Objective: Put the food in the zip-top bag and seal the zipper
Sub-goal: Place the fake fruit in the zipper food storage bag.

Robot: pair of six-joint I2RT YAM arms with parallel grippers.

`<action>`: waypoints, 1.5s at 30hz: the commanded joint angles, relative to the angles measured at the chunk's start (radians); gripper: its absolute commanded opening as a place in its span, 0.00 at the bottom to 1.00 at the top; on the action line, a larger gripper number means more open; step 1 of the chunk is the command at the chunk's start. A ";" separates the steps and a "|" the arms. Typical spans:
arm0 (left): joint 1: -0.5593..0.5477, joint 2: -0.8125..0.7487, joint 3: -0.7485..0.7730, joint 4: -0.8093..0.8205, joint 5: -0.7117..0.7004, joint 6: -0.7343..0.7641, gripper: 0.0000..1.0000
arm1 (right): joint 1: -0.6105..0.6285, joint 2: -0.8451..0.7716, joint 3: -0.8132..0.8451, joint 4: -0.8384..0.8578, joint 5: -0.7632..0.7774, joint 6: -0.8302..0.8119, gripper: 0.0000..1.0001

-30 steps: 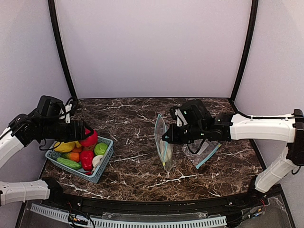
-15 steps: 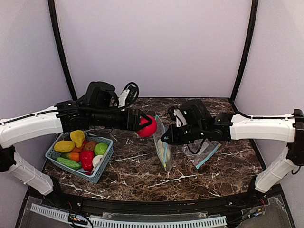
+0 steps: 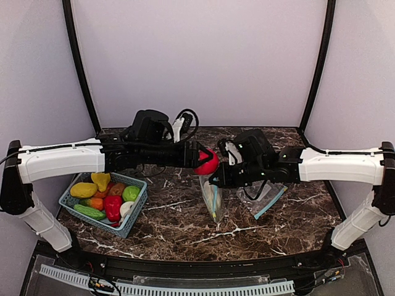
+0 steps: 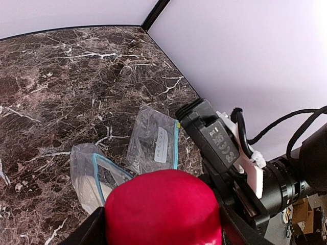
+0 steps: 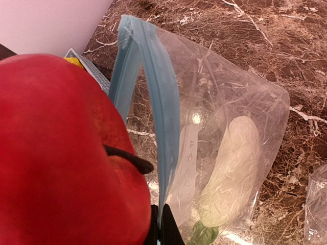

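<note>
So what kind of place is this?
Probably a robot test booth: a left arm and right arm over a marble-look table, plain walls boxing it in, toy food in a basket.

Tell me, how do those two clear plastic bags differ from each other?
The held bag stands upright, its rim pinched by the right arm's fingers; the spare bag lies flat on the table. The held bag contains a pale vegetable; the spare bag looks empty. Both are clear plastic with a blue zip strip.
</note>
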 commanded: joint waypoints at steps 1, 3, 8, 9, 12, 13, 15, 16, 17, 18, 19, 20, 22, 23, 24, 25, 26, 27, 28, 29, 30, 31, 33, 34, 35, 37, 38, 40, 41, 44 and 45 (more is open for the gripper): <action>-0.004 -0.012 -0.012 -0.017 -0.058 0.001 0.55 | -0.002 -0.018 0.019 0.012 -0.004 -0.012 0.00; -0.003 -0.013 -0.016 -0.046 -0.085 0.005 0.55 | -0.001 -0.020 0.020 0.012 -0.005 -0.013 0.00; -0.003 -0.006 -0.022 -0.103 -0.125 0.005 0.54 | -0.002 -0.025 0.019 0.012 -0.008 -0.011 0.00; -0.003 -0.003 -0.024 -0.113 -0.126 0.005 0.54 | -0.002 -0.025 0.019 0.013 -0.008 -0.010 0.00; -0.003 -0.002 -0.030 -0.123 -0.127 0.003 0.54 | -0.002 -0.025 0.021 0.012 -0.010 -0.009 0.00; -0.003 -0.001 -0.032 -0.125 -0.127 0.003 0.54 | -0.002 -0.025 0.021 0.012 -0.010 -0.009 0.00; -0.003 0.001 -0.032 -0.131 -0.127 0.005 0.54 | -0.002 -0.025 0.021 0.015 -0.013 -0.007 0.00; -0.003 0.003 -0.031 -0.133 -0.142 0.007 0.54 | -0.002 -0.025 0.020 0.017 -0.015 -0.006 0.00; -0.002 0.006 -0.029 -0.141 -0.156 0.008 0.54 | -0.002 -0.027 0.019 0.021 -0.018 -0.004 0.00; -0.002 0.008 -0.029 -0.145 -0.159 0.010 0.54 | -0.002 -0.026 0.017 0.024 -0.020 -0.003 0.00; -0.003 0.012 -0.028 -0.154 -0.162 0.012 0.54 | -0.002 -0.029 0.016 0.027 -0.021 0.000 0.00; -0.002 0.014 -0.027 -0.163 -0.164 0.014 0.54 | -0.002 -0.033 0.012 0.033 -0.022 0.004 0.00; -0.004 0.020 -0.026 -0.173 -0.166 0.014 0.54 | -0.002 -0.040 0.007 0.044 -0.026 0.008 0.00; -0.003 0.026 -0.025 -0.176 -0.167 0.014 0.54 | -0.002 -0.043 0.004 0.047 -0.029 0.009 0.00; -0.003 0.028 -0.025 -0.182 -0.168 0.014 0.54 | -0.002 -0.046 0.002 0.054 -0.033 0.011 0.00; -0.004 0.034 -0.025 -0.186 -0.171 0.013 0.54 | -0.003 -0.050 0.001 0.059 -0.039 0.013 0.00; -0.003 0.037 -0.025 -0.192 -0.173 0.012 0.54 | -0.004 -0.052 -0.002 0.069 -0.046 0.014 0.00; -0.004 0.040 -0.024 -0.194 -0.175 0.012 0.54 | -0.003 -0.054 -0.004 0.079 -0.055 0.016 0.00; -0.003 0.045 -0.024 -0.196 -0.175 0.010 0.54 | -0.004 -0.056 -0.008 0.087 -0.064 0.018 0.00; -0.003 0.047 -0.023 -0.196 -0.176 0.009 0.54 | -0.005 -0.057 -0.010 0.095 -0.072 0.021 0.00; -0.004 0.050 -0.022 -0.197 -0.178 0.008 0.54 | -0.006 -0.057 -0.013 0.106 -0.079 0.024 0.00; -0.003 0.053 -0.021 -0.199 -0.180 0.007 0.54 | -0.006 -0.057 -0.016 0.115 -0.089 0.027 0.00; -0.003 0.058 -0.016 -0.202 -0.185 0.004 0.54 | -0.008 -0.055 -0.023 0.133 -0.103 0.032 0.00; -0.004 0.060 -0.014 -0.199 -0.184 0.003 0.54 | -0.009 -0.053 -0.026 0.139 -0.109 0.036 0.00; -0.003 0.062 -0.014 -0.196 -0.182 0.000 0.54 | -0.009 -0.051 -0.030 0.146 -0.116 0.038 0.00; -0.003 0.063 -0.013 -0.177 -0.169 -0.006 0.54 | -0.012 -0.044 -0.038 0.158 -0.125 0.044 0.00; -0.003 0.062 -0.013 -0.161 -0.157 -0.009 0.55 | -0.014 -0.043 -0.043 0.164 -0.129 0.048 0.00; -0.003 0.063 -0.016 -0.133 -0.144 -0.017 0.56 | -0.018 -0.039 -0.053 0.180 -0.139 0.056 0.00; -0.003 0.063 -0.018 -0.121 -0.125 -0.024 0.57 | -0.019 -0.038 -0.058 0.188 -0.143 0.061 0.00; -0.004 0.066 -0.027 -0.083 -0.086 -0.037 0.60 | -0.023 -0.035 -0.069 0.207 -0.156 0.070 0.00; -0.002 0.068 -0.027 -0.080 -0.083 -0.039 0.62 | -0.025 -0.037 -0.072 0.210 -0.158 0.071 0.00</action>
